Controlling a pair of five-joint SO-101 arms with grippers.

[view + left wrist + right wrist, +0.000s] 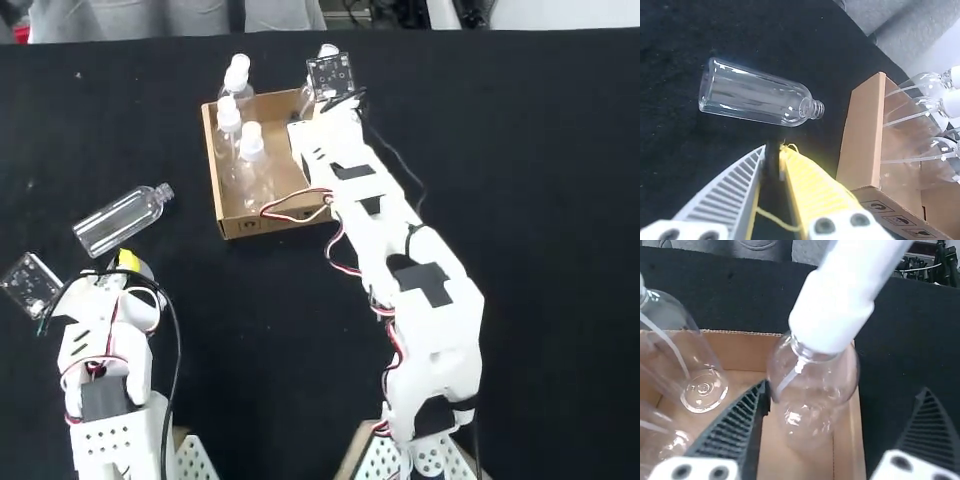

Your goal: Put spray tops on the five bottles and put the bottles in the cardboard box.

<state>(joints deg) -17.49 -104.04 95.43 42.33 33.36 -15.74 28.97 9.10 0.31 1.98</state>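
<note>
An uncapped clear bottle [122,218] [757,100] lies on its side on the black table, left of the cardboard box [232,190] [867,145]. My left gripper [774,149] [128,261] is just short of the bottle's body, shut and holding nothing. Three bottles with white spray tops [250,146] stand in the box. My right gripper [842,390] hangs over the box's far right corner, open, its fingers [742,422] wide on either side of another bottle with a white spray top [812,385] that stands there.
The right arm [400,250] stretches from the front of the table across the box's right wall. The left arm's base [105,400] sits at the front left. Bare black table lies right of the box and between the arms.
</note>
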